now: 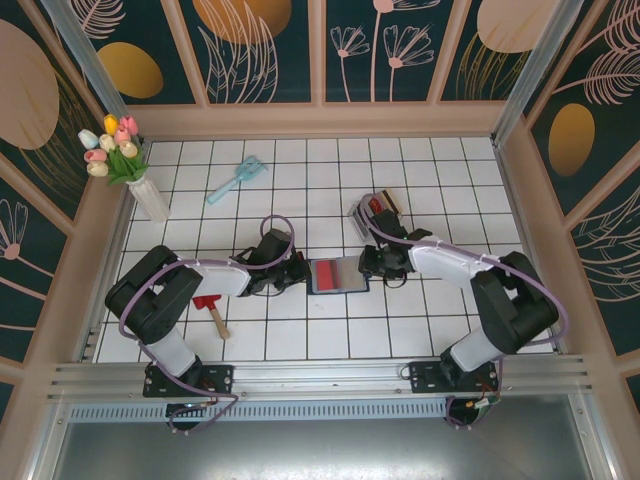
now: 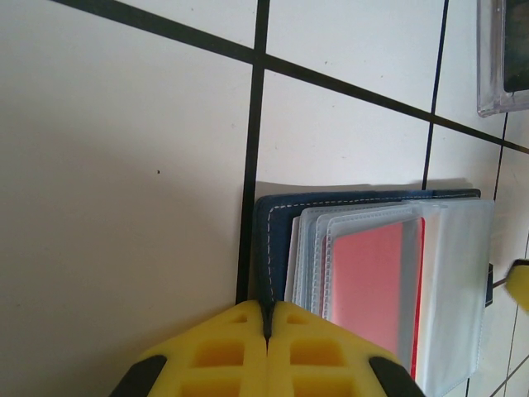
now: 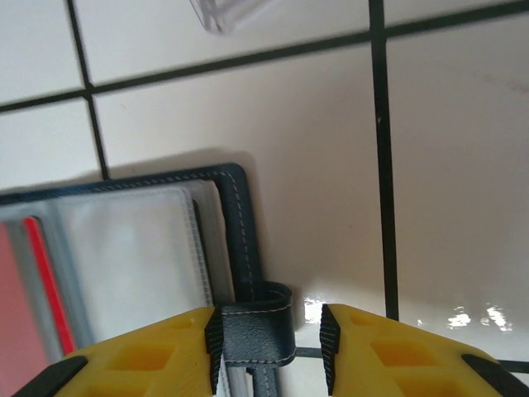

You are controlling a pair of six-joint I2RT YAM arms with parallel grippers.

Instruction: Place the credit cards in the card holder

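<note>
The navy card holder (image 1: 338, 274) lies open on the white tiles between my two arms. A red credit card (image 2: 372, 281) sits inside one of its clear sleeves. My left gripper (image 2: 267, 318) is shut on the holder's stitched navy edge (image 2: 277, 223). My right gripper (image 3: 270, 335) stands open astride the holder's snap tab (image 3: 256, 331). Its left finger touches the tab and its right finger is a gap away. More credit cards (image 1: 381, 205), red and dark, stand in a small clear rack (image 1: 360, 213) behind the holder.
A white vase of tulips (image 1: 150, 200) stands at the far left. A light-blue brush (image 1: 237, 180) lies at the back. A red-headed tool (image 1: 212, 310) lies near the left arm. The clear rack's corner (image 2: 504, 58) is close to the holder.
</note>
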